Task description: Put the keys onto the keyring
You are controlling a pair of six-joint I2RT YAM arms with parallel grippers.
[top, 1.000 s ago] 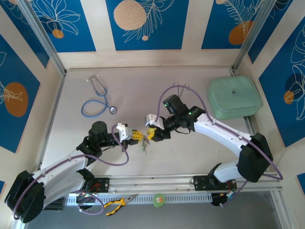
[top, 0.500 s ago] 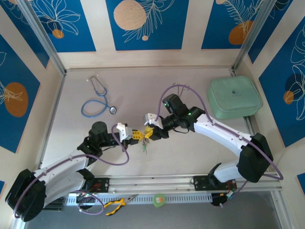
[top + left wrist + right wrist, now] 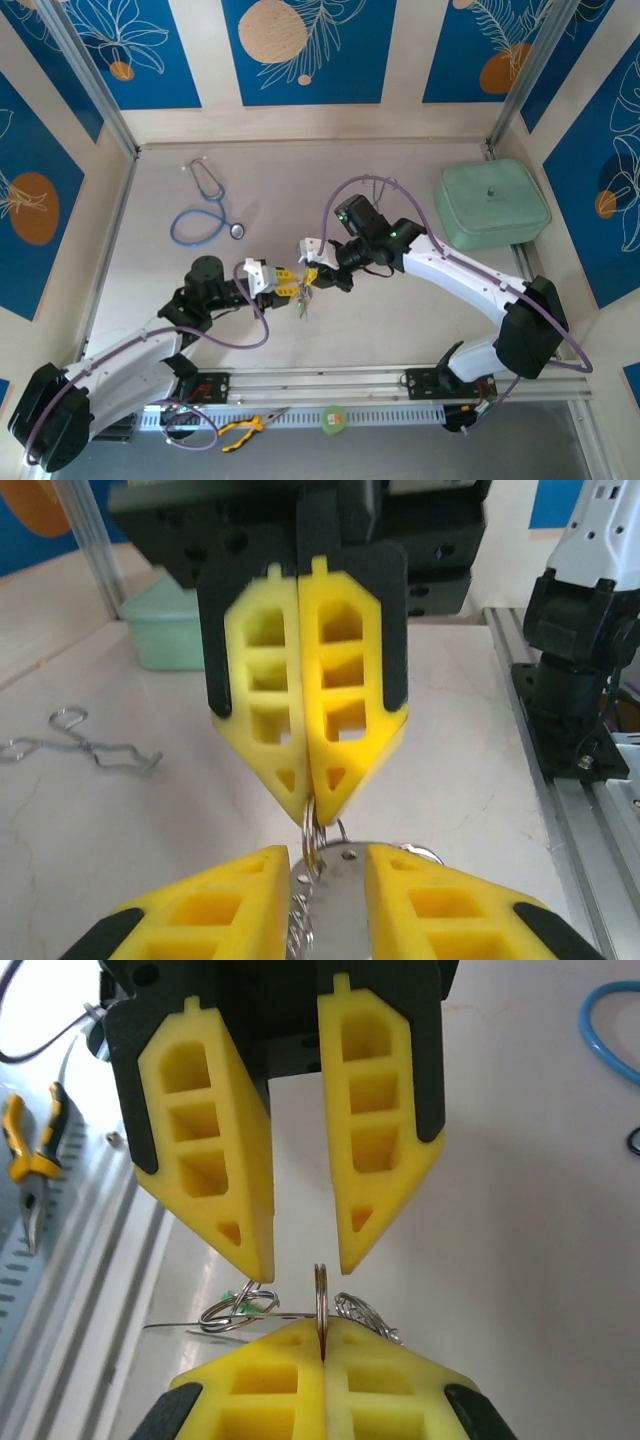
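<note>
**Keyring pinched by the right gripper at mid-worktop**

A pale beige worktop (image 3: pixel 400 330), walled by cream panels with blue floral prints (image 3: pixel 310 50), carries everything here. At its middle the right gripper (image 3: pixel 322 1332) has its yellow jaws pressed fully together on a thin wire loop of the silvery metal keyring (image 3: pixel 320 1295). The loop stands edge-on out of the seam between them. Tip to tip with it, the left gripper (image 3: pixel 305 1257) has its jaws parted by a narrow gap. Its own wrist view shows a flat silvery piece with a small hole (image 3: pixel 335 890) in that gap. I cannot tell whether the pads touch it, or whether it is a key. More wire loops and a scrap of green hang just beside the pinched loop. From above, the bundle dangles between the two grippers, raised off the surface.

Farther out, thin metal forceps (image 3: pixel 110 755) lie beyond the grippers. A blue-tubed stethoscope (image 3: pixel 237 230) lies at the far left and a mint-green rounded case (image 3: pixel 492 206) at the far right. Yellow-handled pliers (image 3: pixel 243 428) rest near the arm bases.
</note>
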